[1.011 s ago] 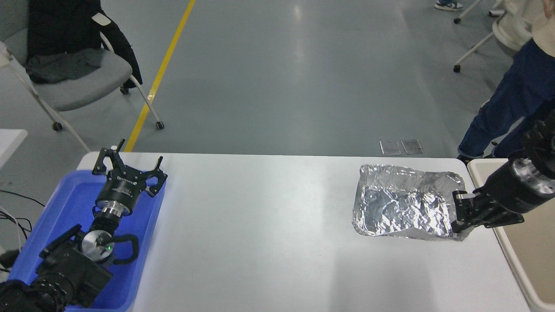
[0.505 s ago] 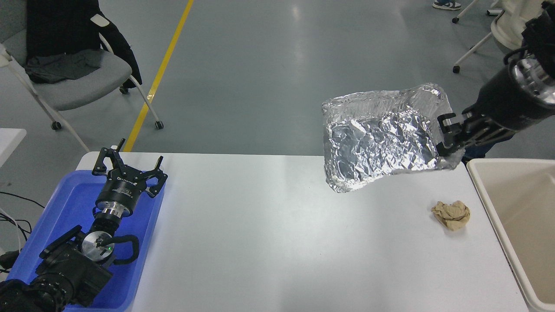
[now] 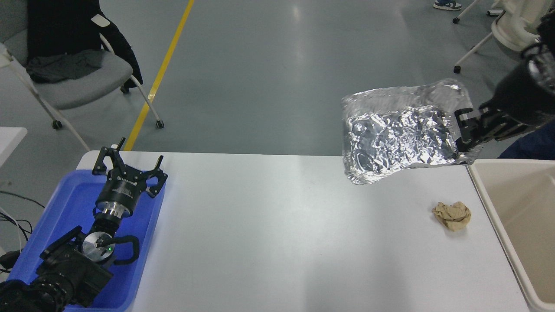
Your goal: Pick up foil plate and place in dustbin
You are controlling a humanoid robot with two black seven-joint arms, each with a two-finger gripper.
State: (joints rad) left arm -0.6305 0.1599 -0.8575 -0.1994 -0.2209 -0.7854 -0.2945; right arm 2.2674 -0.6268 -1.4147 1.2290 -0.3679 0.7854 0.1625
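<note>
I have the foil plate up in the air, clear of the surface, with the right pincer clenched on its right-hand rim. The plate hangs out to the left of the grip, tipped so its crinkled inside faces me, above the far right corner of the surface and just short of the dustbin. So I judge the pick is done and I am in the carry.

The next move, as I see it, calls for swinging the plate rightward until its whole body sits over the bin's opening, then letting go. Since I am holding one edge only, the free end sticks out well to the left and could catch on the bin's near rim if I release too early. The foil is thin and looks likely to bend, so I would go gently.

A crumpled paper ball lies on the surface near the bin, apart from the plate; it is not part of this job. The left pincer is parked at the lower left above a blue tray, its fingers spread and holding nothing.

Beyond the surface is a grey floor with a yellow line. A chair with dark clothing draped over it stands at the upper left. A person's leg in blue shows at the right edge, behind my arm.
</note>
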